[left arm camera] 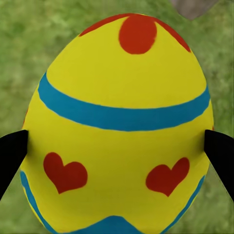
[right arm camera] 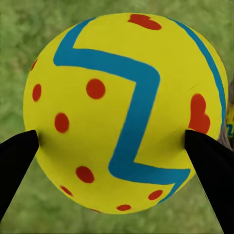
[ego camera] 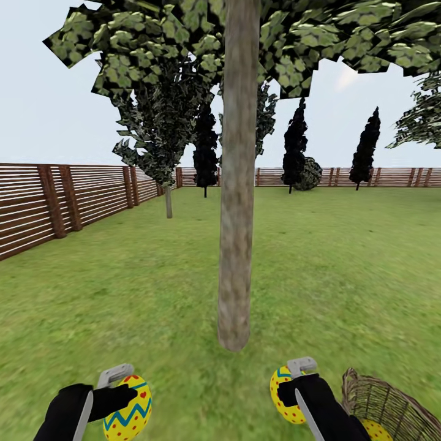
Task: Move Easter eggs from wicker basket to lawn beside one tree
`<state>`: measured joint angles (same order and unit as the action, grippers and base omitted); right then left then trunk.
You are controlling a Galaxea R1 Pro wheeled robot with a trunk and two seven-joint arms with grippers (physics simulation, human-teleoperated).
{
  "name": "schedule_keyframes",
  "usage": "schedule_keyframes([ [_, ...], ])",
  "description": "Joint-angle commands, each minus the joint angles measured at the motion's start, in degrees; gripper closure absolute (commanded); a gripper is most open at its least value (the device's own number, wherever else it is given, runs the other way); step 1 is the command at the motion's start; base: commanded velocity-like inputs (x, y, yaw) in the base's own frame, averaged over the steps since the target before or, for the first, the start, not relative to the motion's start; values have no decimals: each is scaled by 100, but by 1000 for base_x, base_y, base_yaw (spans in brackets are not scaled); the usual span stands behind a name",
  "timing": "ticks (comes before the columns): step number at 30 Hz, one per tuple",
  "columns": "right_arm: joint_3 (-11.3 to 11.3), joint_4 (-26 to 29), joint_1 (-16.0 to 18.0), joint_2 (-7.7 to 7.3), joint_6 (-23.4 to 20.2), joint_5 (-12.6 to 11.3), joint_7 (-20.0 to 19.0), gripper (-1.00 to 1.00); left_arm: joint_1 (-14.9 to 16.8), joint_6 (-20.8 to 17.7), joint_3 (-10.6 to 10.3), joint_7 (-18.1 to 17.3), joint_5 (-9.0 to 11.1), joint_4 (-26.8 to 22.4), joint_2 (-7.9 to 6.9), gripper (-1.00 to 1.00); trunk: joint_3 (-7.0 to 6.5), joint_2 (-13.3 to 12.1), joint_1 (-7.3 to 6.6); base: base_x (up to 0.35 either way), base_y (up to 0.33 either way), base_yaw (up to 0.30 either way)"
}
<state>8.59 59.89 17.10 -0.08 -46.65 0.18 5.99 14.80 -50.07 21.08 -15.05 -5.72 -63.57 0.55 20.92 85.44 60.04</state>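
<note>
A: Left gripper [ego camera: 119, 392] clamps a heart-painted egg [ego camera: 128, 409]; right gripper [ego camera: 293, 386] clamps a dotted egg [ego camera: 285, 395]. Both hang over the lawn [ego camera: 343, 275].

B: And the tree [ego camera: 236, 245]?

A: Trunk base just ahead, between the arms, the right one slightly nearer. The right egg's long axis runs along its fingers.

B: The third egg [ego camera: 375, 430]?

A: In the wicker basket [ego camera: 392, 407], beside the right arm

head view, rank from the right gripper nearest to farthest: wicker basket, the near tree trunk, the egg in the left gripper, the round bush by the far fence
From the right gripper, whose jaws hold an egg:
1. wicker basket, just to its right.
2. egg in the left gripper, across on the left.
3. tree trunk, ahead and slightly left.
4. round bush, far back by the fence.
</note>
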Motion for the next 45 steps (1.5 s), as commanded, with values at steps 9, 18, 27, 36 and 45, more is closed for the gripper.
schedule_keyframes([
  [9, -11, 6, 4, -1, -22, -14, 25, 100, 5, -20, 52, -59, -60, -6, -18, 100, 7, 4, 1, 6, 276, 0],
  [18, 20, 5, 4, -1, -37, -27, 0, 100, 5, -19, 49, -66, -60, -5, -19, 100, 7, 4, 1, 0, 321, -172],
  [27, 3, 5, 4, -1, -32, -32, -1, 100, 5, -15, 39, -67, -61, 1, -19, 100, 10, 4, 1, 0, 194, -282],
  [36, 11, 5, 4, -1, -20, -27, 8, 100, 5, -11, 47, -73, -63, 4, -21, 100, 10, 4, 1, 0, 50, -12],
  [45, -5, 5, 4, -1, -28, -27, 9, 100, 5, -13, 49, -76, -56, 10, -5, 100, 10, 4, 1, 135, 0, 0],
])
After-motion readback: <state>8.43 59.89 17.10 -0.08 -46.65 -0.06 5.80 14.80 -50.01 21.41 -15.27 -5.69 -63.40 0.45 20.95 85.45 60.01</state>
